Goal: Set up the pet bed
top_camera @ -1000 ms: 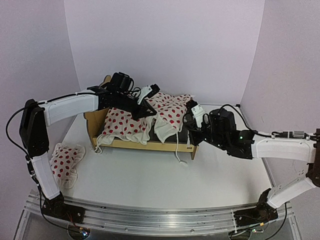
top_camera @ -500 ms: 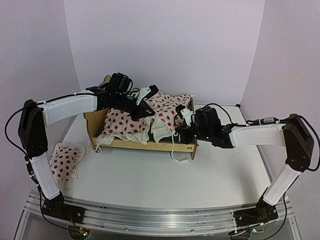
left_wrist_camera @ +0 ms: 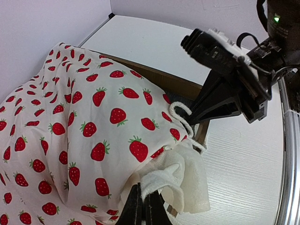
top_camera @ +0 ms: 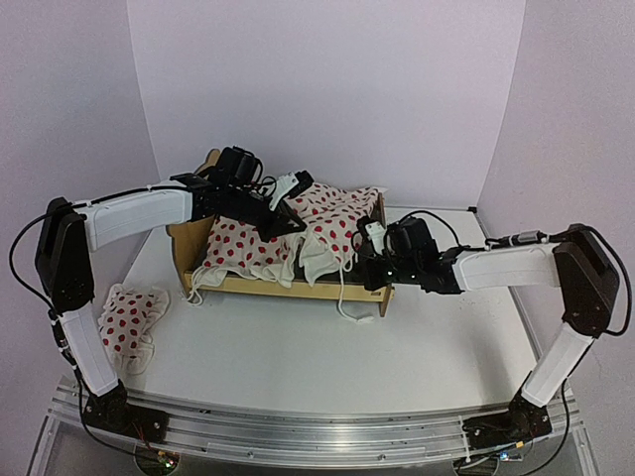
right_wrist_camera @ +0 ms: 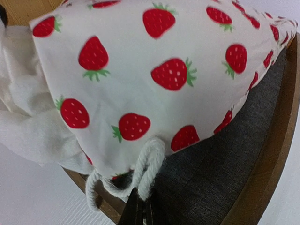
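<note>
Nearest, by the left edge of the table, a small strawberry-print pillow is lying well apart from everything else, apparently being left aside until the covering is settled. Farther in, toward the far middle of the table, the pet bed is standing with its long side turned to the arms, its headboard toward the left edge and its foot end toward the right. At the near corner of that foot end the right gripper is being held low. Its fingers are pressed together on a white cord loop that is hanging from the corner of the strawberry-print cloth. This grip is judged to be for drawing the corner out over the foot end, where the dark grey mattress pad is showing uncovered. Beyond it, over the middle of the bed, the left gripper is being held above the pad. It is pinching a fold of the cloth's edge, with the white towelling underside bunched at the tips. The cloth is thus being kept raised but slack between the two holds, probably so that it can be spread flat. Toward the headboard the cloth is lying rumpled across the bed.
</note>
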`<state>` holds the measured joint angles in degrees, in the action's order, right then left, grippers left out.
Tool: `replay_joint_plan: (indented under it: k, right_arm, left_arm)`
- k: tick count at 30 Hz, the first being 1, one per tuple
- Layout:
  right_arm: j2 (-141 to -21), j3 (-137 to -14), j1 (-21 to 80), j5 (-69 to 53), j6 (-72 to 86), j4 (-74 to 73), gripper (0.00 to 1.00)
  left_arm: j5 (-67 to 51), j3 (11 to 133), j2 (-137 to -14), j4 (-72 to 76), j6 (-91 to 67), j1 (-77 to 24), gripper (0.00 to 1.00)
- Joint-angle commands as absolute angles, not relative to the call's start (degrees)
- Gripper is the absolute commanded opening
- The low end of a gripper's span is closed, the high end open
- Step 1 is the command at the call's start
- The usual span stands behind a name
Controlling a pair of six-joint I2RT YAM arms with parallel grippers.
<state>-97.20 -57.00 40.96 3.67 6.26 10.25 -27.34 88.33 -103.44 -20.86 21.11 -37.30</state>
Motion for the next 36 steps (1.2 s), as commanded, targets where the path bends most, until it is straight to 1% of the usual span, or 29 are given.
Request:
replay_joint_plan:
  k: [1, 6, 10, 13, 16, 21, 28, 31, 36]
  right_arm:
    - [-100.4, -60.4, 40.2, 1.4, 10.0, 4.7, 0.0]
    - [-101.1, -61.5, 39.4, 1.5, 12.8, 0.8, 0.0]
    - [-98.5, -60.3, 38.3, 1.8, 17.5, 0.1, 0.0]
    - [-97.1, -61.9, 38.1, 0.3, 19.8, -1.6, 0.0]
    - [-99.6, -68.1, 38.1, -2.7, 19.6, -9.8, 0.0]
    - [-105.6, -78.8, 37.8, -6.6, 14.9, -24.4, 0.0]
    - [-111.2, -88.8, 36.6, -12.3, 11.2, -40.9, 0.0]
    - [-114.5, -91.9, 36.0, -13.6, 11.7, -45.4, 0.0]
    - [-118.3, -95.3, 35.6, -16.1, 15.1, -45.5, 0.0]
  left_arm:
    - [-28.7, 88.0, -100.5, -18.6, 21.1, -36.9, 0.0]
    - [-30.2, 87.4, -101.2, -17.2, 20.2, -36.9, 0.0]
    - [-30.5, 87.0, -101.7, -16.5, 20.0, -37.0, 0.0]
    - [-30.4, 87.4, -101.9, -16.4, 20.0, -37.0, 0.0]
    - [-28.8, 87.8, -102.0, -16.4, 20.8, -36.9, 0.0]
    - [-25.6, 88.2, -101.9, -16.0, 22.9, -36.8, 0.0]
    - [-25.1, 87.5, -101.5, -16.8, 23.4, -36.7, 0.0]
    - [-25.2, 87.3, -101.4, -16.7, 23.4, -36.7, 0.0]
    - [-25.4, 87.1, -101.3, -16.6, 23.4, -36.7, 0.0]
